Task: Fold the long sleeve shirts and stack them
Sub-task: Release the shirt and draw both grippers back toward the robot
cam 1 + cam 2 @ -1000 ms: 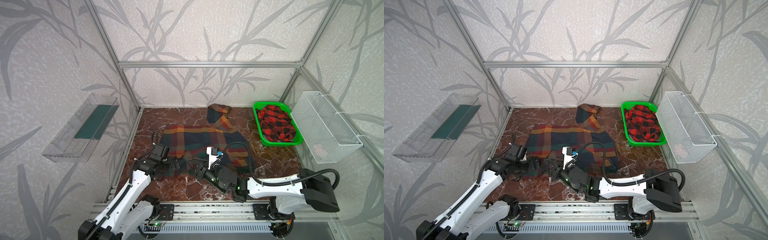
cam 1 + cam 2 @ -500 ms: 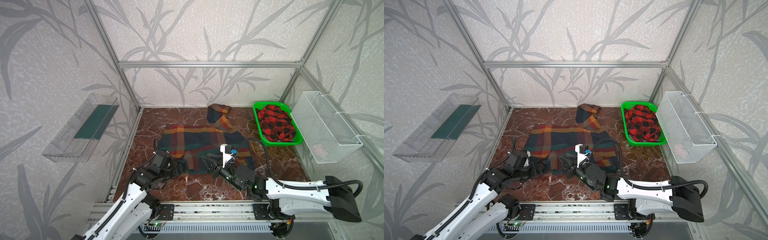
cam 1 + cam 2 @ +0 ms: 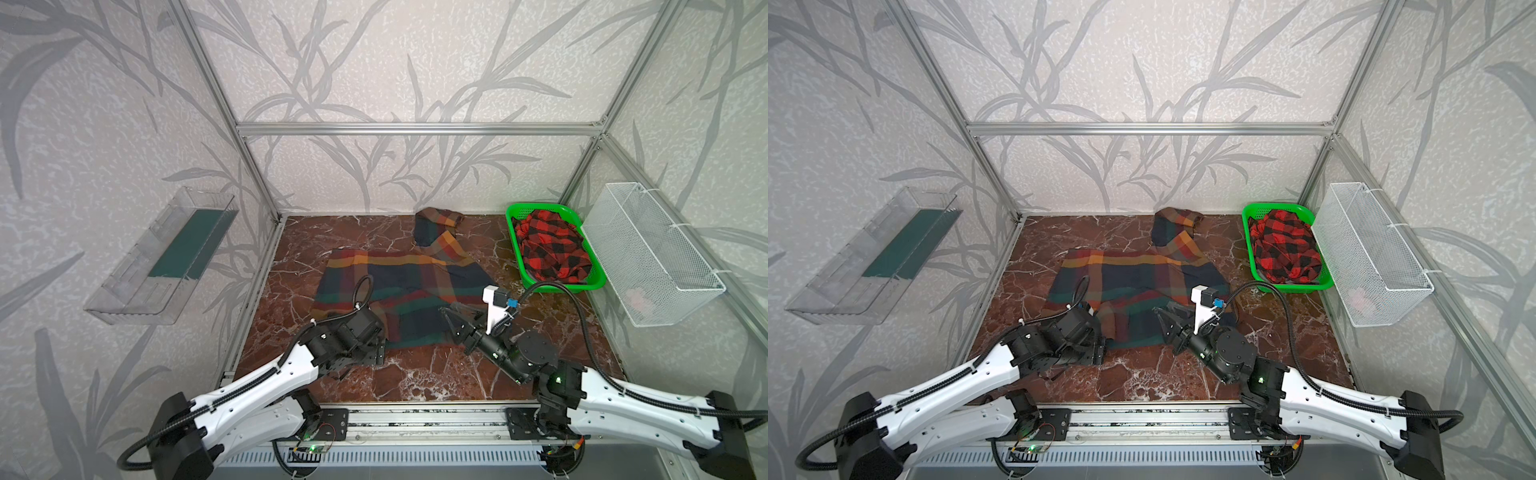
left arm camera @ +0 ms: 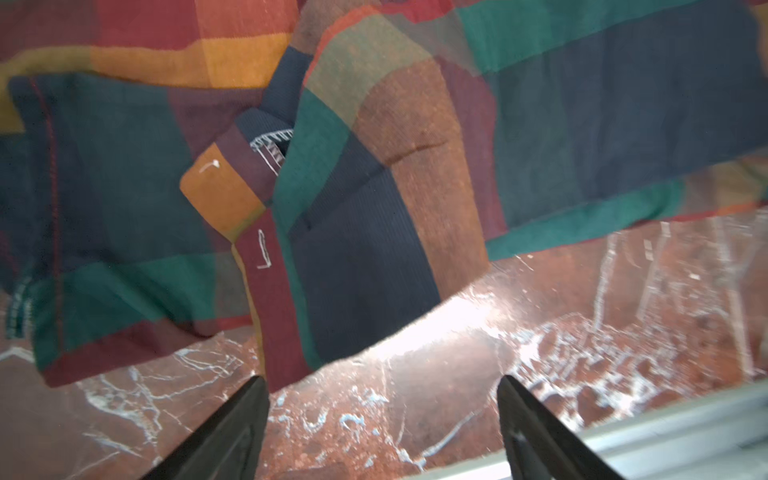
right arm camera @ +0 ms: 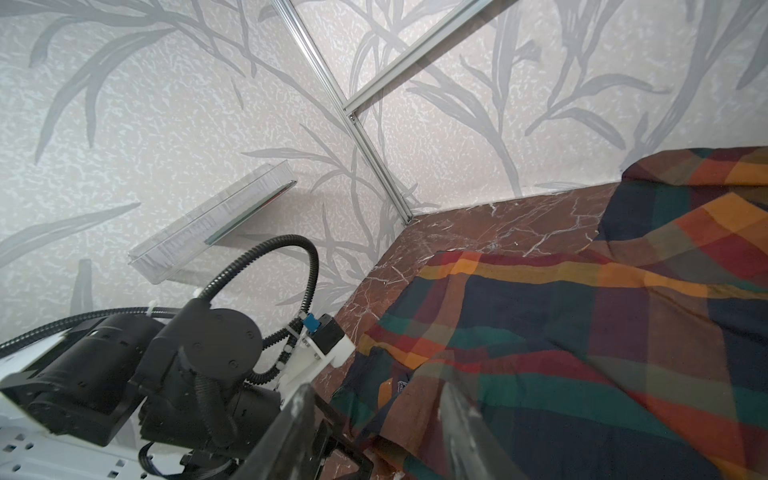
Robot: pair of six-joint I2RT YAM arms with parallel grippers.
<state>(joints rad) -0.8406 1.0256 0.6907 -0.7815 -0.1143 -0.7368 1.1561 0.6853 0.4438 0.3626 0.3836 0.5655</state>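
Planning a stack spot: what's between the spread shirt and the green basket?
Only bare marble tabletop separates shirt and basket in both top views; the right arm's cable arcs over the near end.

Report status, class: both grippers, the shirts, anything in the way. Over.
Left gripper open, empty, just short of near hem of multicolour plaid shirt. Right gripper over same hem, grip unclear. Red-and-black check shirt bunched in green basket. Nothing blocking.
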